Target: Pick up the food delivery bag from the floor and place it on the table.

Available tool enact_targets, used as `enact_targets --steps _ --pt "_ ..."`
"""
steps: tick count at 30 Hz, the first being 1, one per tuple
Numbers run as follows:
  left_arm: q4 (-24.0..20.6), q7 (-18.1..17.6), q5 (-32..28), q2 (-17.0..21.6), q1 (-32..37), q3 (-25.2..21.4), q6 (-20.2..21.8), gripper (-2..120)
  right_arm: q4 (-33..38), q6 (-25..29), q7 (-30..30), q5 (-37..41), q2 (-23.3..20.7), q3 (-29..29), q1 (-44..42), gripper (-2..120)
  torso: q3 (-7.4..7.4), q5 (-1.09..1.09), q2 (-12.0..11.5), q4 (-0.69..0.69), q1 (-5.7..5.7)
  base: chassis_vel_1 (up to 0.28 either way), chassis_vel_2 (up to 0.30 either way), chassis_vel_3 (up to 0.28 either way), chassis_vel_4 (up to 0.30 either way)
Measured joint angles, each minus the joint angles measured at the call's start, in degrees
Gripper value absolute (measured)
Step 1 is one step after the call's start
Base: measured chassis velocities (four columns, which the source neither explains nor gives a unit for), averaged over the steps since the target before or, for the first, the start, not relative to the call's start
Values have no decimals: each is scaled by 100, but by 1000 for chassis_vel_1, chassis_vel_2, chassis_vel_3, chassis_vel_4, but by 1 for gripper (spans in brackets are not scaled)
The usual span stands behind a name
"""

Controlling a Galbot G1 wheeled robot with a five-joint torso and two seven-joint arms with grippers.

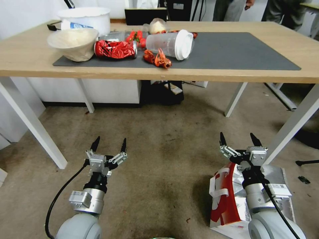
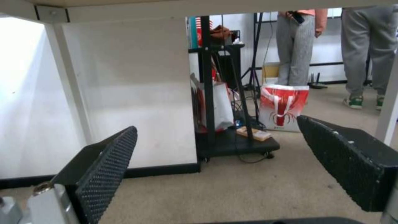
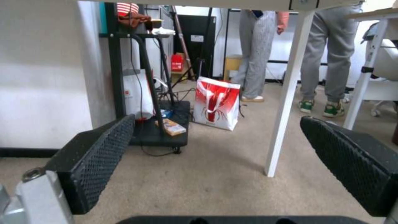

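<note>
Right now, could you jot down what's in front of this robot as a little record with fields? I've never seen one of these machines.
food delivery bag: white and red, foil-lined, on the floor beneath the right arm
table: light wood, white legs, dark grey mat
on the mat: paper bowl, crushed red can, tipped plastic cup, crayfish
left end effector: open, empty, above the carpet
right end effector: open, empty, above the bag's far edge

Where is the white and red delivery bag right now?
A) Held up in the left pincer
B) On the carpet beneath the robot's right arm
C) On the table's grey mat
B: the food delivery bag sits on the floor under the right arm, whose right pincer is open and empty.
</note>
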Motion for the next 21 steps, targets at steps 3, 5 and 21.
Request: enact_targets --steps 3,5,21 --pt "0 -1 0 -4 7 -10 -7 97 1 3 0 0 -11 4 -24 100 -74 0 -78 0 -2 0 0 0 0" --pt "-1 -2 0 -7 8 -17 -9 97 1 6 0 1 -14 6 -33 100 -109 0 -114 0 -5 0 0 0 0" --pt "31 -71 5 -35 -7 -67 -8 97 -12 81 5 -10 -17 18 -103 100 -225 0 -317 0 -33 0 0 0 0"
